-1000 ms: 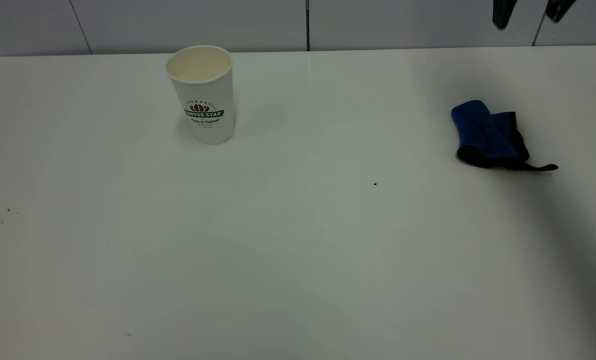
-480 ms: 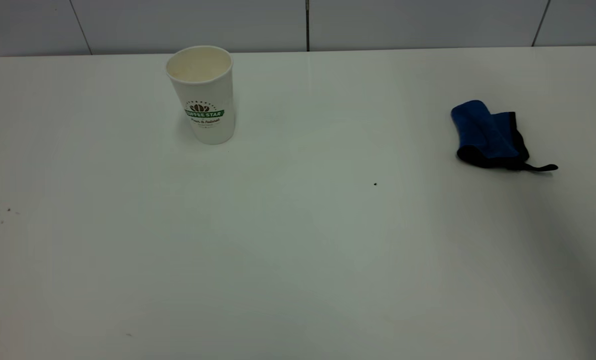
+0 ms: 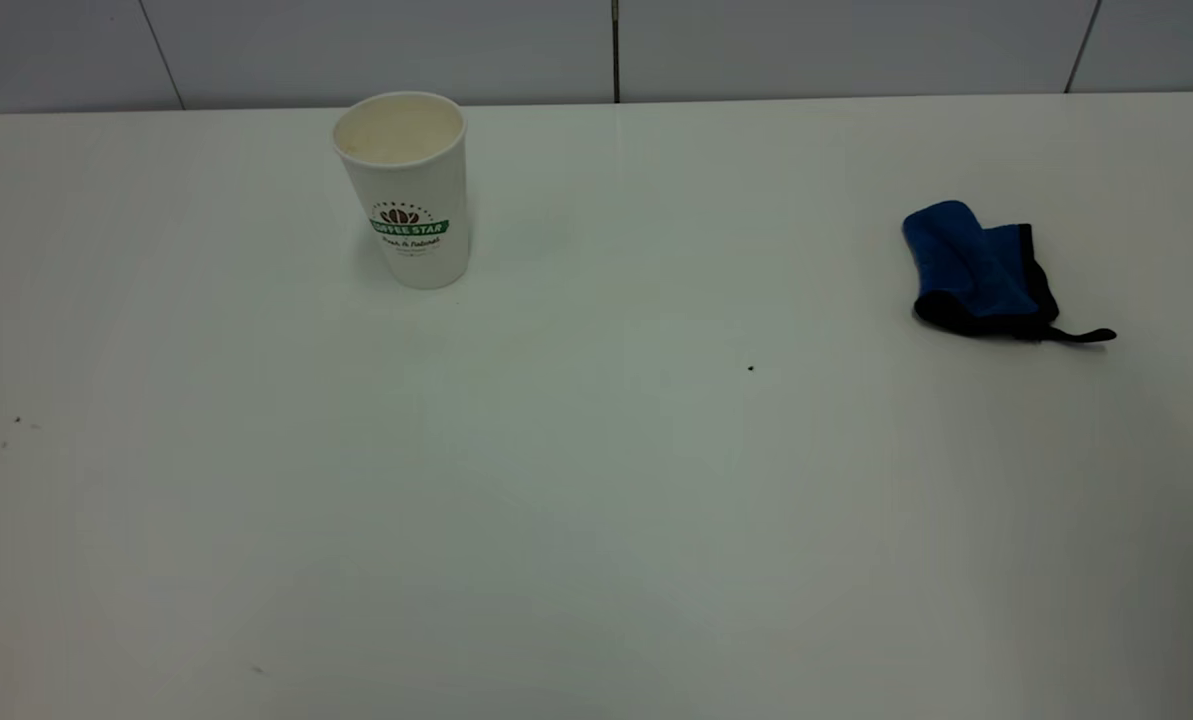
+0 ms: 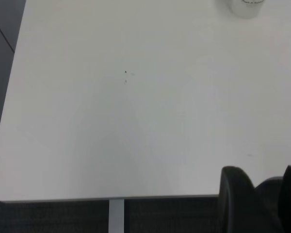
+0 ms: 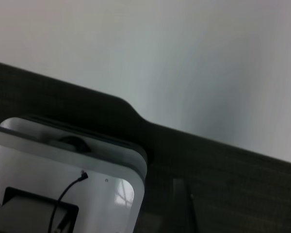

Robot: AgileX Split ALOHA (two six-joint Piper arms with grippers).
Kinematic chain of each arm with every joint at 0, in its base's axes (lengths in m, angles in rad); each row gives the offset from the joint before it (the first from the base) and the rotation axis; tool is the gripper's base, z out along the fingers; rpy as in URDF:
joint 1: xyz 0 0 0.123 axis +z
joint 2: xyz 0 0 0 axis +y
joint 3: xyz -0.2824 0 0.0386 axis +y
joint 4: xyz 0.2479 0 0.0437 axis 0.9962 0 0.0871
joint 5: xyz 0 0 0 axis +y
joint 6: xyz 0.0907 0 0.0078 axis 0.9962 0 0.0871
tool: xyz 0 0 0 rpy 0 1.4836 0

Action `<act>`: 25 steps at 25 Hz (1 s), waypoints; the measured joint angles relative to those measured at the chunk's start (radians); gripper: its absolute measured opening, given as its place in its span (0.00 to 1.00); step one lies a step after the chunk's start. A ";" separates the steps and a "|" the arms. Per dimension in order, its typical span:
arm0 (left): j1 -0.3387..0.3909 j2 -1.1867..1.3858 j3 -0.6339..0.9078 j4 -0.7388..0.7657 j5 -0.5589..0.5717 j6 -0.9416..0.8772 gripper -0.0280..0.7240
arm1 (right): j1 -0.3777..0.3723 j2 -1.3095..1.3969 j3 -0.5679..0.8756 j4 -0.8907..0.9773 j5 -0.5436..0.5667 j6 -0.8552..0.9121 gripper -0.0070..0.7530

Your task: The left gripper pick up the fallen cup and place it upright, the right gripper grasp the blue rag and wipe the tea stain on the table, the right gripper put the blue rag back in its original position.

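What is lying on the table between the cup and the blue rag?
Between the cup and the blue rag, the exterior view shows only bare table.

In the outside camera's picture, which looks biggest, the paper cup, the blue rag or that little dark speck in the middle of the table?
1. The table, which carries everything.
2. The cup and the blue rag look much alike in size: the cup taller, the rag wider with its tail, so no ranking between them.
3. The dark speck, a mere dot.

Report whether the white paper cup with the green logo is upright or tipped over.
Upright. The white tapered paper cup stands on its narrow base on the plain white table, open mouth facing up, logo banner reading level.
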 joint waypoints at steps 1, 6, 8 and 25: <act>0.000 0.000 0.000 0.000 0.000 0.000 0.36 | 0.000 -0.032 0.043 0.000 -0.005 0.001 0.92; 0.000 0.000 0.000 0.000 0.000 0.000 0.36 | 0.000 -0.173 0.228 0.000 -0.081 0.003 0.89; 0.000 0.000 0.000 0.000 0.000 0.000 0.36 | 0.000 -0.234 0.289 0.000 -0.101 0.003 0.89; 0.000 0.000 0.000 0.000 0.000 0.000 0.36 | 0.000 -0.760 0.461 0.003 -0.170 0.006 0.83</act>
